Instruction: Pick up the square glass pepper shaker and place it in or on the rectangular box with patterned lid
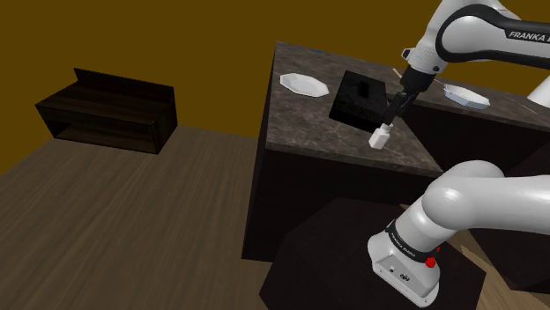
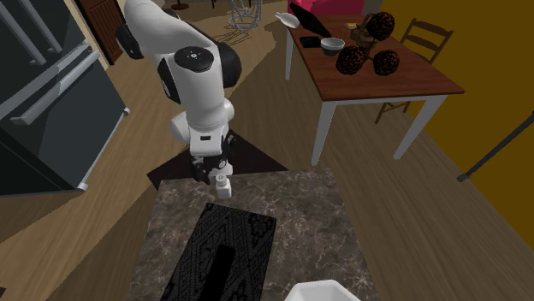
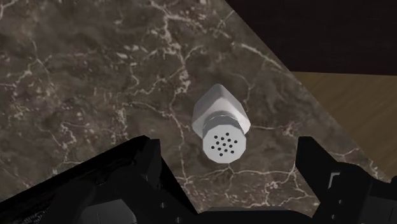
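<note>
Tabletop [image 1: 308, 132] is a dark stone slab, marble-looking, with thin white veins all over. On it sits the rectangular box [image 2: 248, 235]: black, the lid covered in a dark grey woven diamond pattern, with a long dark slot down the middle. The all-black tool [image 1: 391, 112] hangs right over the pepper shaker [image 3: 219, 114], its 2 fingers [image 3: 143, 165] spread wide and not touching it. The shaker's whitish-grey with a square body and a round cap with little holes. It's standing on the stone near the box, close to the slab's edge.
</note>
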{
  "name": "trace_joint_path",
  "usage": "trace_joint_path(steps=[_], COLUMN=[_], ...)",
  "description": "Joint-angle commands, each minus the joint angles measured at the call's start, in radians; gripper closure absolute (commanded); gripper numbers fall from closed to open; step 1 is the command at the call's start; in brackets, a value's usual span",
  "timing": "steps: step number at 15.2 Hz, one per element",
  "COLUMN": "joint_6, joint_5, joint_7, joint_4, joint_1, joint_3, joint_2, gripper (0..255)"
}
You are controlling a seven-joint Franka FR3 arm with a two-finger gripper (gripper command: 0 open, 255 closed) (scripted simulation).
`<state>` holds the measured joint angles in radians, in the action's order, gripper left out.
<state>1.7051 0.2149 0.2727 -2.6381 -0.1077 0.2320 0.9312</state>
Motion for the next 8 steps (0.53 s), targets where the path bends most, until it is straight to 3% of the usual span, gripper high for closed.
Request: trace_joint_path(steps=[1, 8], joint_6=[0.027, 0.074], joint_5=[0.007, 0.018], joint_7=[0.001, 0.000], joint_4=[-0.028, -0.075], joint_1=[-0.003, -0.008], joint_3=[0.007, 0.018], joint_2=[0.000, 0.001], gripper=[0, 0])
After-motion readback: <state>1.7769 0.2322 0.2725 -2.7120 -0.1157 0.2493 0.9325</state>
